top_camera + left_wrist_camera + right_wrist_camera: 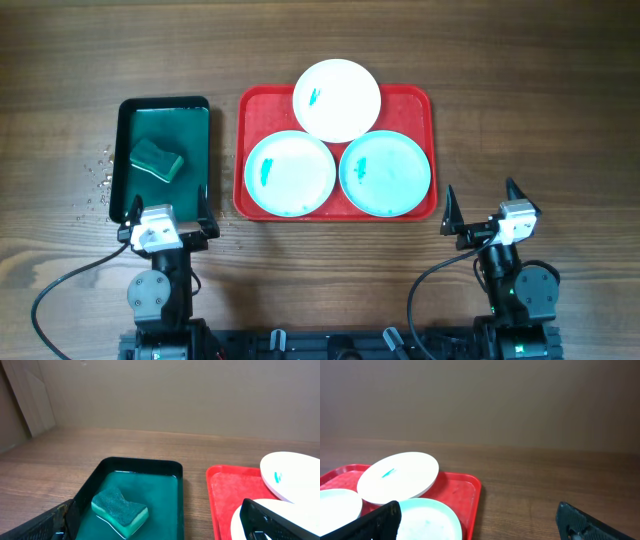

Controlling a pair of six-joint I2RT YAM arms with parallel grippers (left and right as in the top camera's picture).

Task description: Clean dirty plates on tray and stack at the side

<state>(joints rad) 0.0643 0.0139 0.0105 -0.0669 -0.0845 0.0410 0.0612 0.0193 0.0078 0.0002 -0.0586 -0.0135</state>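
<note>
Three dirty plates sit on the big red tray (415,102) in the middle of the worktop (60,80). The white plate (337,99) is at the far side. It pokes out past the tray's far rim, and its near edge lies over the edges of the two blue plates. The left blue plate (290,174) and the right blue plate (385,173) lie side by side at the front of the tray, touching or almost touching. Each plate has a small teal smear on it. The left blue one has just one, left of its middle. Just left of the red tray is a smaller dark green tray (196,125) with a black rim. A green sponge (158,159) lies inside it, and the floor of that tray looks shiny. A few tiny drops (100,175) dot the wood to its left. The left pincer (168,212) is at the front end of the green tray. Its fingers are spread wide and hold nothing. The right pincer (481,187) is near the front right corner of the red tray, not touching it. It is spread wide too, and it is empty.
</note>
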